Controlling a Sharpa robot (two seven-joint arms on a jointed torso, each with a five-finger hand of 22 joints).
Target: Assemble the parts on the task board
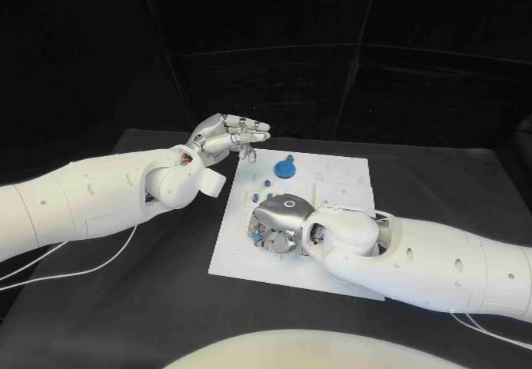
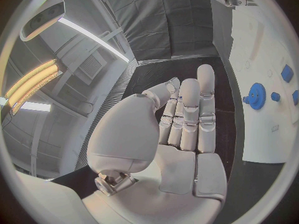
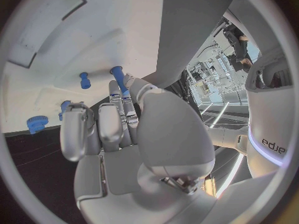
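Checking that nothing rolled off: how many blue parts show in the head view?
6: a gear at the board's far end, a small peg just behind it, one piece by the left hand, two small pegs mid-board, one at the right hand's fingers. Others may hide under that hand.

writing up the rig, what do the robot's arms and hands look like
Both arms are thick, smooth white shells with small dark holes. The left hand is pale grey with metal joints and the right hand is silver metal, both with jointed fingers and pale pads. The right hand's back carries a glowing ring. Thin white cables trail beside each arm.
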